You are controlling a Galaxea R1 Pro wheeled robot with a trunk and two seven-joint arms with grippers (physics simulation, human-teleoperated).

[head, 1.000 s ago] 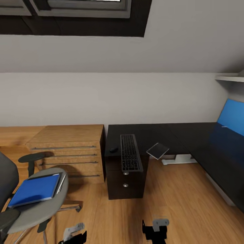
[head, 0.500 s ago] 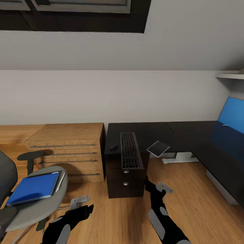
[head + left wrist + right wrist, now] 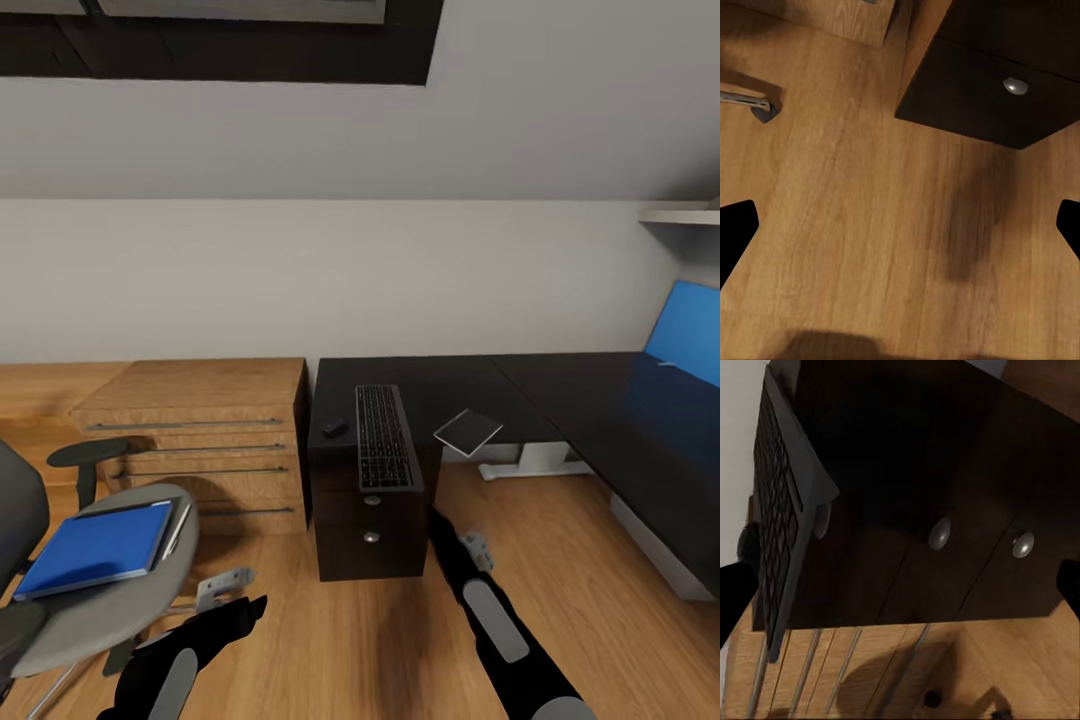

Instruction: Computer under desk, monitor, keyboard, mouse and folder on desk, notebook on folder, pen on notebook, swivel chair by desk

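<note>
Blue folder [image 3: 95, 548] lies on the swivel chair [image 3: 100, 600] seat; keyboard [image 3: 385, 438] overhangs the desk [image 3: 470, 385] surface's front edge. Both grippers' fingers look spread and empty. Approach the keyboard squarely and push it back gently.

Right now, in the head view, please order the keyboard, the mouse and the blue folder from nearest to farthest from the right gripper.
From the right gripper:
1. keyboard, overhanging the desk edge just beyond it.
2. mouse, on the desk, left of the keyboard.
3. folder, far left on the swivel chair seat.
</note>
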